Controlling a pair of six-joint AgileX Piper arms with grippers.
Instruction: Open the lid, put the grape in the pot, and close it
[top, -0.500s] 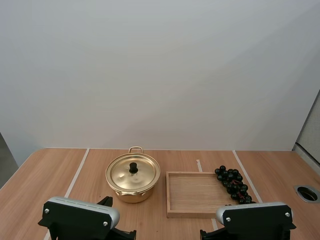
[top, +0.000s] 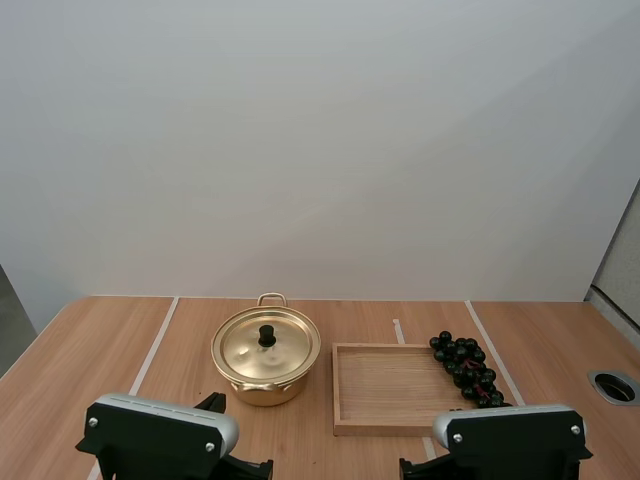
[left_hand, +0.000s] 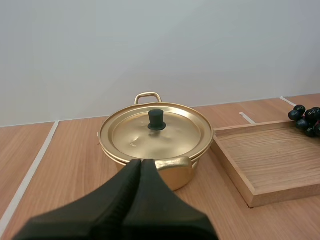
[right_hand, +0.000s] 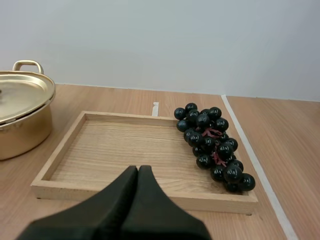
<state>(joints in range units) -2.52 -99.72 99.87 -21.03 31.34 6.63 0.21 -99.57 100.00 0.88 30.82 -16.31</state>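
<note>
A gold pot (top: 266, 358) with its lid (left_hand: 156, 131) on and a black knob (left_hand: 156, 120) stands on the table, left of a wooden tray (top: 390, 395). A bunch of dark grapes (top: 466, 368) lies on the tray's right edge (right_hand: 214, 145). My left gripper (left_hand: 141, 162) is shut on nothing, its tips just short of the pot's near handle (left_hand: 175, 164). My right gripper (right_hand: 138, 170) is shut on nothing, near the tray's front rim (right_hand: 150, 192), with the grapes ahead and to its right. The pot (right_hand: 22, 112) stands beside the tray.
White tape lines (top: 155, 345) run across the wooden table. A round grommet hole (top: 614, 386) sits at the table's right edge. The two grippers sit at the table's near edge.
</note>
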